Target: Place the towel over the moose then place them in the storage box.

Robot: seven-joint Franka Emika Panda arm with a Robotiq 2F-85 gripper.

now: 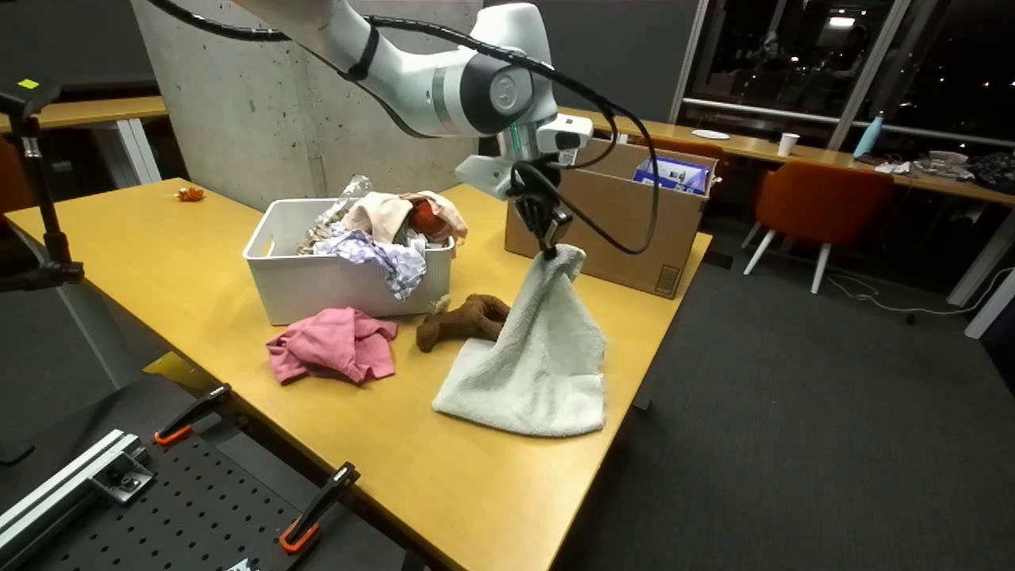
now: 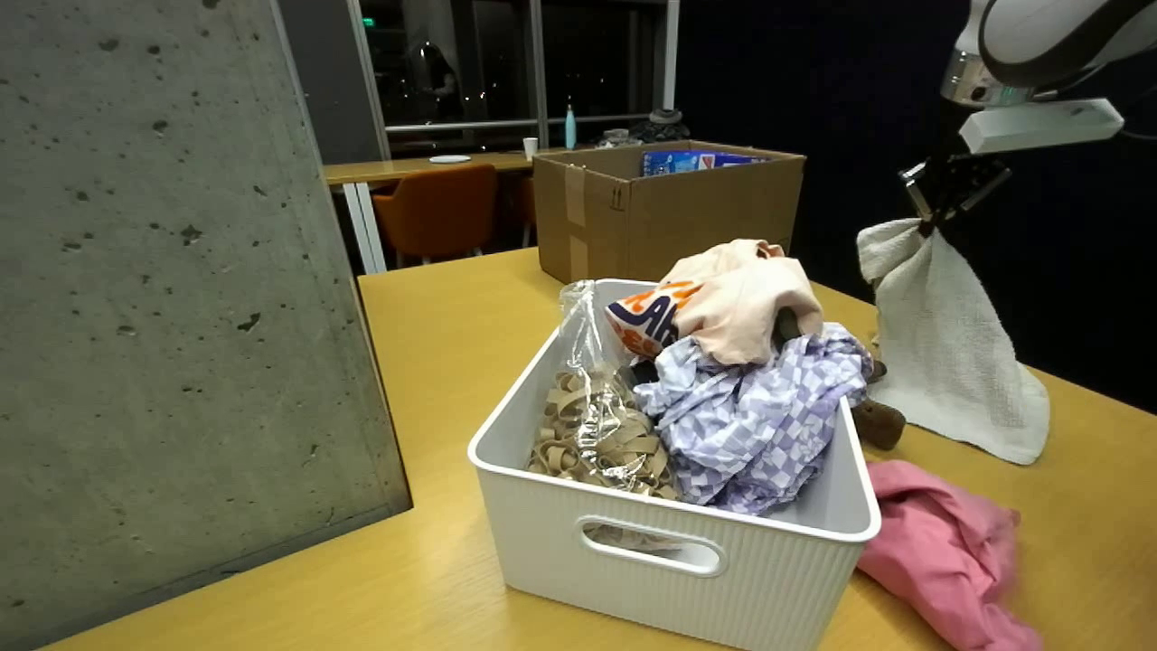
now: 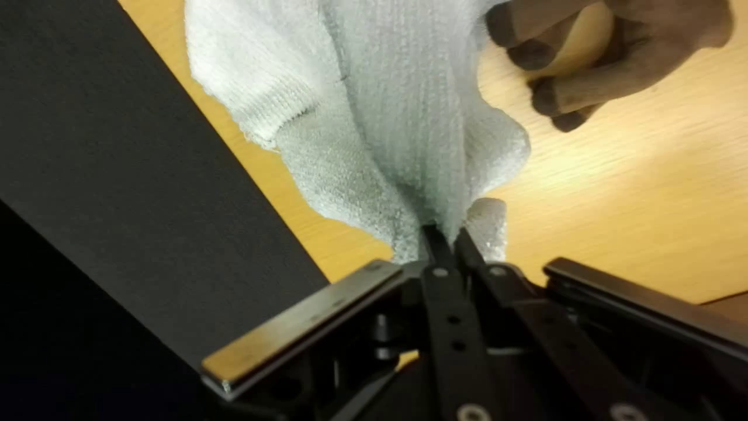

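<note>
Over the table (image 1: 484, 484) | claw (image 3: 447, 237) pinches towel (image 3: 403, 111), moose (image 3: 637, 64) beside | storage box (image 2: 777, 570): both exterior views only

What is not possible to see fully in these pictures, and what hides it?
Part of the moose: behind the towel in an exterior view; the wrist view's top edge cuts it off.
Floor of the storage box: hidden by the clear bag and cloths in an exterior view.
Lower inside of the cardboard box: behind its walls in both exterior views.
</note>
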